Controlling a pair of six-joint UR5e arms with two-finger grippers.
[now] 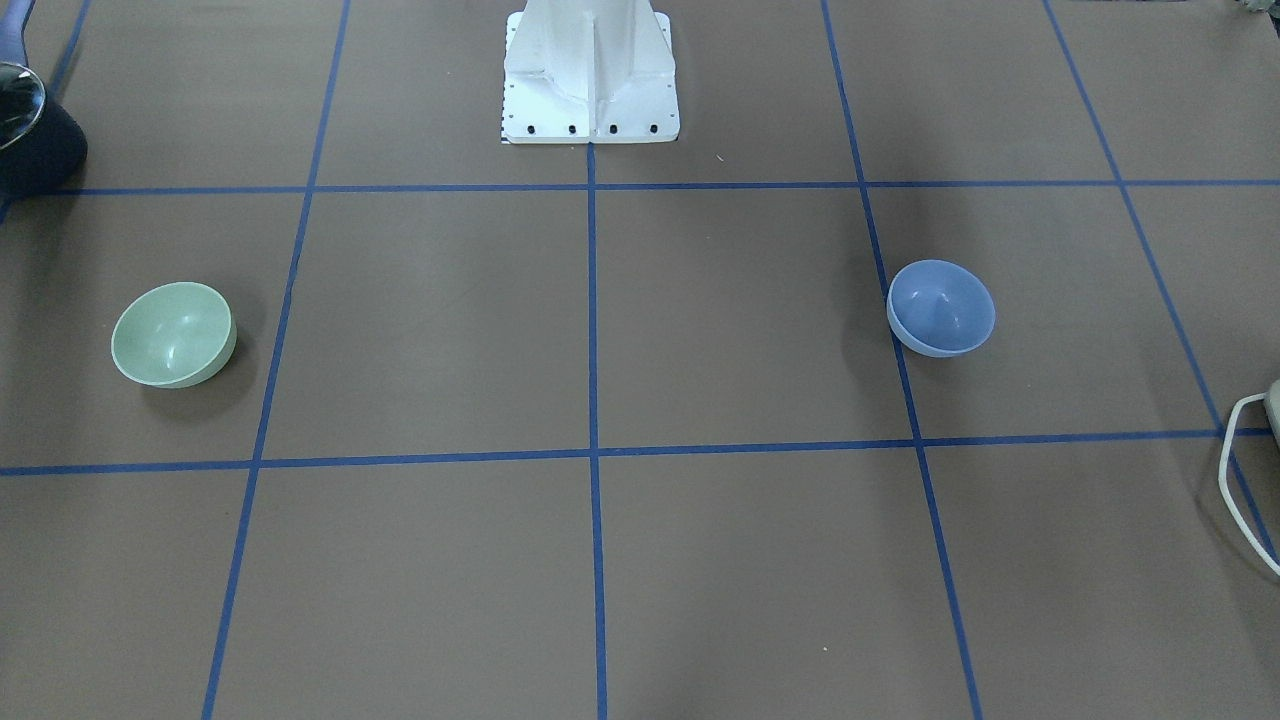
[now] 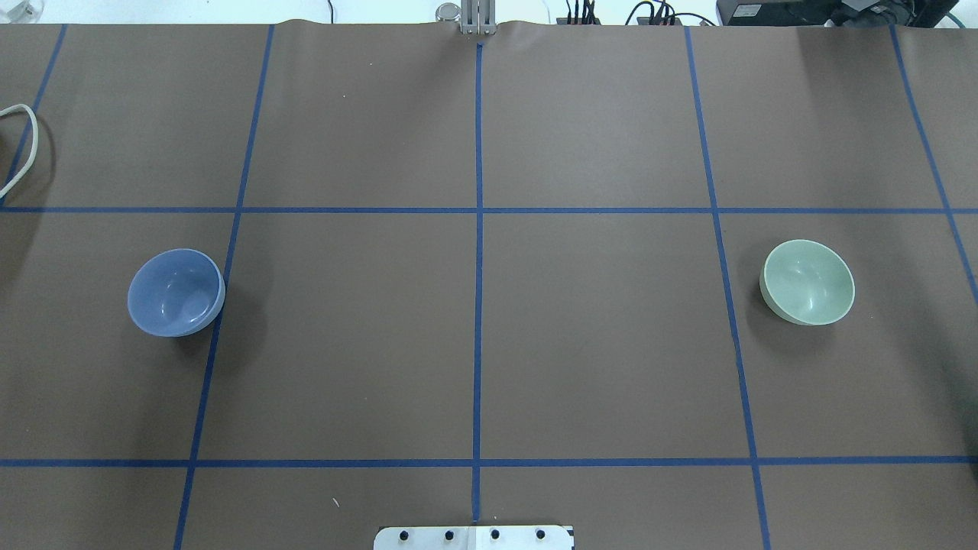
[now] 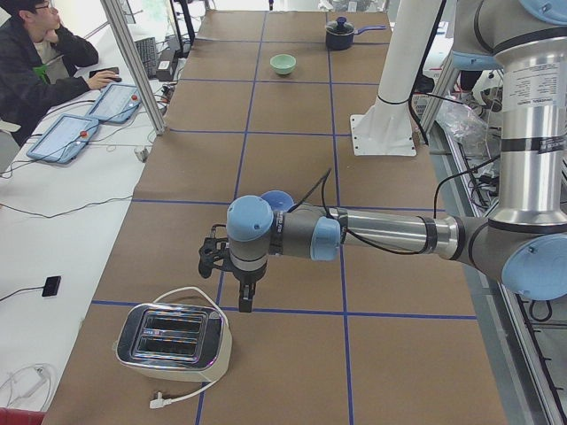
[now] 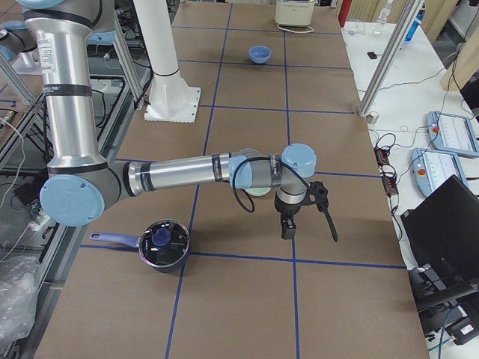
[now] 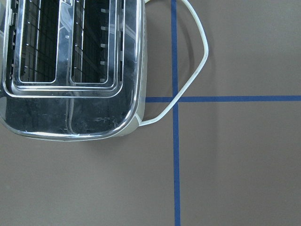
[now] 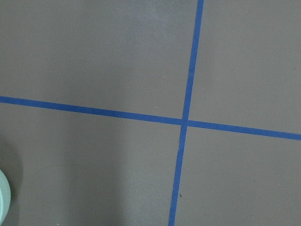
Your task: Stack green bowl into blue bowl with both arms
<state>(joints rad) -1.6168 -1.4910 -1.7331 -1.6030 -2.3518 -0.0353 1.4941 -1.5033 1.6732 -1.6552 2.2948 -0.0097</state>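
Periwinkle on the left: the blue bowl [image 2: 176, 292] sits well left of the white pedestal [image 2: 474, 537] and the green bowl [image 2: 808, 282] well to its right, both untouched. I'd worry that a smooth curved rim could slip from a pinch, or a bowl tip on the long carry. The left gripper [image 3: 245, 299] hangs fingers-down beyond the blue bowl, near the toaster [image 3: 173, 335], and the right gripper [image 4: 287, 226] hangs likewise just past the green bowl; open or closed, I cannot tell.

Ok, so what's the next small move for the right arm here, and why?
Probably shift the right tool over the rim of the green bowl. That bowl and the blue bowl sit far apart, both untouched, and the right wrist view catches only a sliver of green at its lower left edge.
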